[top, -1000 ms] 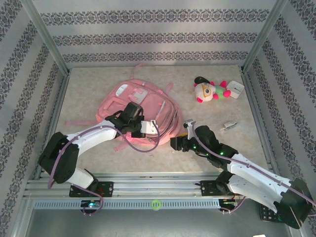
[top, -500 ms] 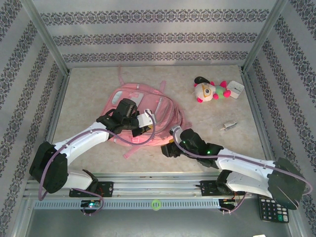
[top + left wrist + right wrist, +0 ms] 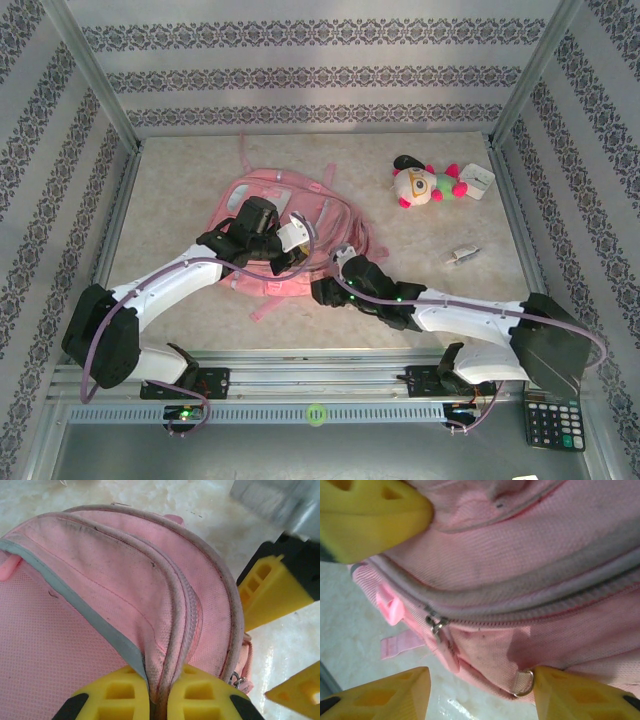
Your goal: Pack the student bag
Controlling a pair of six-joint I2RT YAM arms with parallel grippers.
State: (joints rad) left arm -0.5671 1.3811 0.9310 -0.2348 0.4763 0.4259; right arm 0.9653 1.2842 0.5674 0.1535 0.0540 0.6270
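Top external shows the student bag (image 3: 330, 215) lying flat on the table (image 3: 180, 190), with both arms reaching to its near edge. Your left gripper (image 3: 288, 255) is over the bag's near middle. In the left wrist view its jaws are pressed together on a raised fold of pink fabric beside the zipper (image 3: 187, 625), pinching the cloth up into a ridge. That reads as an anchor, holding the bag taut so the zip can run without the bag sliding.

Your right gripper (image 3: 322, 288) sits at the bag's near right corner. In the right wrist view its jaws stand apart with the bag's lower edge between them and nothing gripped. The zipper pull (image 3: 436, 626) hangs just in from that edge, and a metal ring (image 3: 525, 682) lies close by one finger. I judge the pull is your target, so the bag is not yet open for packing. The plush toy (image 3: 425, 183) lies well off the bag's far right side.
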